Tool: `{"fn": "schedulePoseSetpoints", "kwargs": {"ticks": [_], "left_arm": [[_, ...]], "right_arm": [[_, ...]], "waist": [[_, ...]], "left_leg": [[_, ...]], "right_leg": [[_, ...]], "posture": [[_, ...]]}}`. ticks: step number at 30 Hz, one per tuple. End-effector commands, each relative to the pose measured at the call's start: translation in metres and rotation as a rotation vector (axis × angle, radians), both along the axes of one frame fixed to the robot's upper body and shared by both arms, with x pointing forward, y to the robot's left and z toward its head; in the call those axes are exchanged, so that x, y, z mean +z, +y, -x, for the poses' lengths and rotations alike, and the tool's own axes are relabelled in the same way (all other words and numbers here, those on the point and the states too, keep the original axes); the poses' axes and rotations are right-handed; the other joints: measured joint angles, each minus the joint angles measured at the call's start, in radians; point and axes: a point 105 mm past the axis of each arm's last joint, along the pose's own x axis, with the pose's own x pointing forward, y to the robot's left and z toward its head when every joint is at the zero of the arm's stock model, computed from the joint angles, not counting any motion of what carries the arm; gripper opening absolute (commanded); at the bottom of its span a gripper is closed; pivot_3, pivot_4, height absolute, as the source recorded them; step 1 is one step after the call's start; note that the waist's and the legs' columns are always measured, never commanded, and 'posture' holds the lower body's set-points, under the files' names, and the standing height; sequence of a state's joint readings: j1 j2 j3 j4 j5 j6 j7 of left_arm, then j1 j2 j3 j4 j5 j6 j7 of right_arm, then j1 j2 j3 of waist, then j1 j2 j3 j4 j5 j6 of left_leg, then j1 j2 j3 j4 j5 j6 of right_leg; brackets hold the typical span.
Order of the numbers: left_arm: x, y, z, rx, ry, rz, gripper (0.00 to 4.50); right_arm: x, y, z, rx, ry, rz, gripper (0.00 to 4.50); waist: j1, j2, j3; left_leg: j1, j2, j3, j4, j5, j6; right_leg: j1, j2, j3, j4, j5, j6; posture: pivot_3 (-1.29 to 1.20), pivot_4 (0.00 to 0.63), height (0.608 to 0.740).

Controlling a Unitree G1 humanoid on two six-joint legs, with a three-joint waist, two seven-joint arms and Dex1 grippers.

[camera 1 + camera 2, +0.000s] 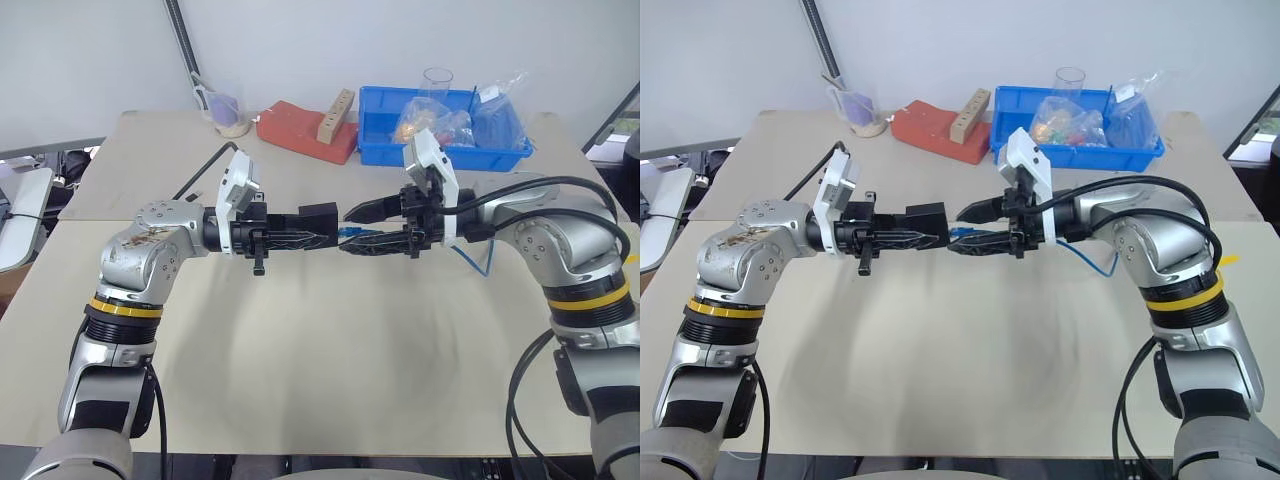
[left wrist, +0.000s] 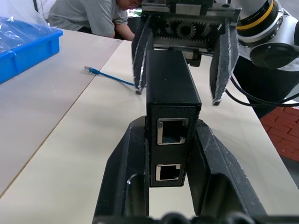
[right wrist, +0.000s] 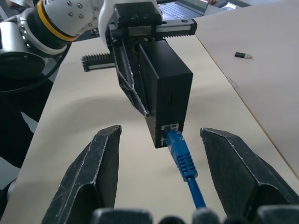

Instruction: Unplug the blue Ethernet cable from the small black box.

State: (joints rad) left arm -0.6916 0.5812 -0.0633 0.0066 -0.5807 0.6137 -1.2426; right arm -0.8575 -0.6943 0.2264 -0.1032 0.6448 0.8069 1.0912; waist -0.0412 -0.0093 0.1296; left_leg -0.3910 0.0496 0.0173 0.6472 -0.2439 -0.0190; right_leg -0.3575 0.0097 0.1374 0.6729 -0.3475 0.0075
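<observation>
Table (image 1: 300, 400) w/ both arms held above its middle. Left gripper (image 1: 300, 238) clamped on small black box (image 3: 166, 88), held in air. Right gripper (image 3: 161, 154) jaws apart, either side of blue Ethernet cable (image 3: 184, 158), plug still in the box's port.

A pale beige tabletop (image 1: 300, 380) takes up the middle, with a seam running across it. Beyond its far edge stands a plain white wall (image 1: 90, 50), evenly lit. A dark slanted pole (image 1: 183, 40) rises behind that far edge. Past the tabletop's right side there's reddish flooring (image 2: 280, 135), possibly brick.
</observation>
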Motion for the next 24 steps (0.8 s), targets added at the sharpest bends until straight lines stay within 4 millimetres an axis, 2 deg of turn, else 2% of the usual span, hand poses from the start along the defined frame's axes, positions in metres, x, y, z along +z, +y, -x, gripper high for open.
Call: {"fn": "schedulePoseSetpoints", "kwargs": {"ticks": [1, 5, 8, 14, 15, 24], "left_arm": [[0.015, -0.005, 0.008, -0.049, -0.064, 0.011, 0.57], [0.014, -0.005, 0.009, -0.054, -0.065, 0.007, 0.57], [0.013, -0.005, 0.01, -0.061, -0.064, 0.004, 0.57], [0.012, -0.007, 0.014, -0.084, -0.056, 0.0, 0.57], [0.012, -0.008, 0.015, -0.088, -0.056, -0.002, 0.57], [0.003, -0.007, 0.021, -0.124, -0.052, -0.043, 0.57]], "right_arm": [[0.009, -0.001, 0.0, 0.004, -0.024, -0.014, 3.04], [0.008, -0.002, 0.0, 0.009, -0.007, -0.011, 3.04], [0.007, -0.002, -0.001, 0.014, -0.008, -0.006, 2.26], [0.006, -0.002, -0.001, 0.032, -0.003, 0.004, 0.16], [0.006, -0.002, -0.001, 0.037, -0.001, 0.007, 0.03], [0.005, -0.005, 0.005, 0.08, 0.022, 0.029, 0.03]], "waist": [[0.0, 0.0, 0.0], [0.0, 0.0, 0.0], [0.0, 0.0, 0.0], [0.0, 0.0, 0.0], [0.0, 0.0, 0.0], [0.0, 0.001, 0.0]], "left_leg": [[0.0, 0.0, 0.0, 0.0, 0.0, 0.0], [0.0, 0.0, -0.001, 0.0, 0.0, 0.0], [0.0, 0.0, -0.002, 0.0, 0.0, 0.0], [-0.001, 0.0, -0.004, 0.0, 0.0, 0.0], [-0.001, 0.0, -0.005, 0.0, 0.0, 0.0], [-0.002, 0.0, -0.008, 0.0, 0.0, 0.001]], "right_leg": [[0.0, 0.0, 0.0, 0.0, 0.0, 0.0], [0.0, 0.0, -0.001, 0.0, 0.0, 0.0], [0.0, 0.0, -0.003, 0.0, 0.0, 0.0], [0.0, 0.0, -0.006, 0.0, 0.0, 0.0], [0.0, 0.0, -0.007, 0.0, 0.0, 0.0], [0.0, 0.0, -0.011, 0.0, 0.0, 0.0]], "posture": [[0.0, 0.15, 0.74], [0.0, 0.15, 0.74], [0.0, 0.15, 0.74], [0.0, 0.15, 0.74], [0.0, 0.15, 0.74], [0.0, 0.15, 0.74]]}}
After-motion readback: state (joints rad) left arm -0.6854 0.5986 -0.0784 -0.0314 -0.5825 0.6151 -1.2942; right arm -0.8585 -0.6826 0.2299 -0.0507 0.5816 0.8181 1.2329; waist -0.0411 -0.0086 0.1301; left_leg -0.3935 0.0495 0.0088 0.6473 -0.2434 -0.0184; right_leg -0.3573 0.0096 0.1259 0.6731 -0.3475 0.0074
